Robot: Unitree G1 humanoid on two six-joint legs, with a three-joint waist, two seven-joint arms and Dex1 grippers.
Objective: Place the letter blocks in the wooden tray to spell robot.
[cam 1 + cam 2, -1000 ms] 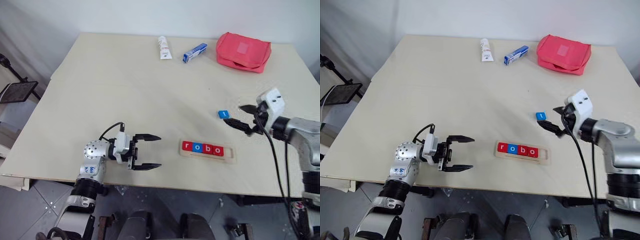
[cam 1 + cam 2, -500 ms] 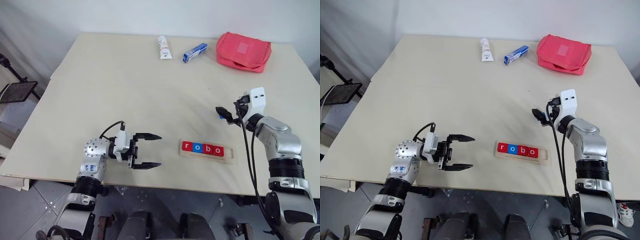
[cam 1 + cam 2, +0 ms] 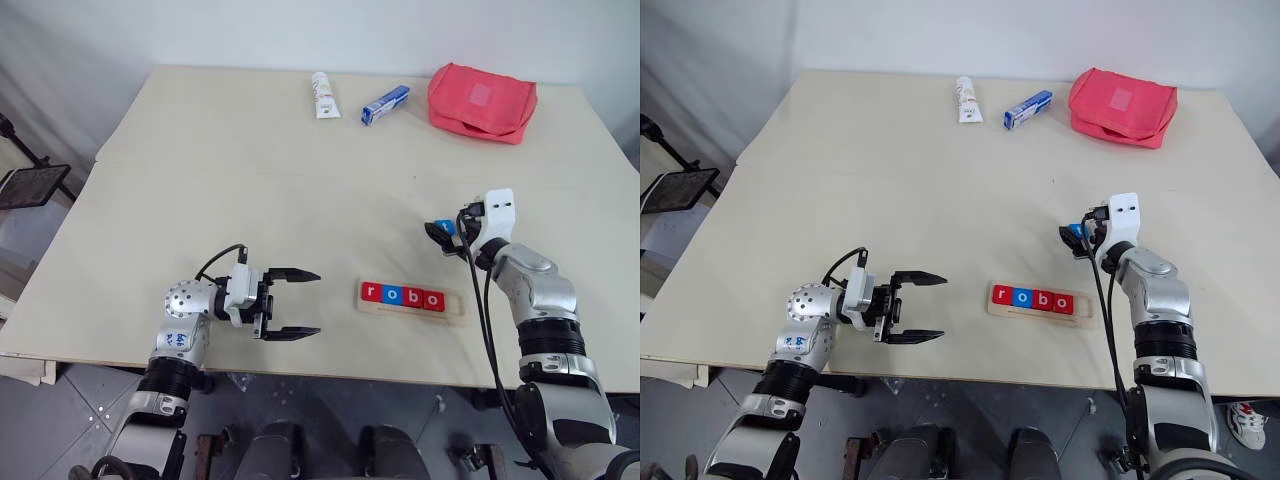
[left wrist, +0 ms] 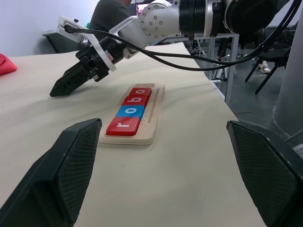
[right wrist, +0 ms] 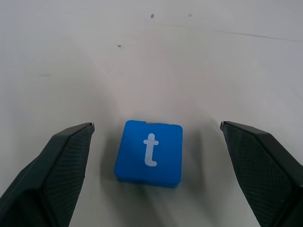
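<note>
- Right pincer (image 5: pixel 154 156) is spread wide and holds nothing; its two black fingers (image 5: pixel 52 175) stand either side of the blue "t" block (image 5: pixel 149 151) without touching it.
- That block lies flat on the table (image 3: pixel 250 180), toward the right edge and well back from the front edge, apart from the tray.
- Wooden tray (image 3: pixel 413 302) sits near the front edge, right of the middle.
- Four letter blocks (image 3: pixel 403 296) already rest in it, side by side, reading "robo": red, blue, red, red.
- One space at the tray's right end is bare, so the word looks four-fifths done; only the "t" is left to grasp and set down.
- Left pincer (image 3: pixel 290 303) hangs near the front edge, left of the tray, fingers apart, pointing toward the tray and holding nothing.
</note>
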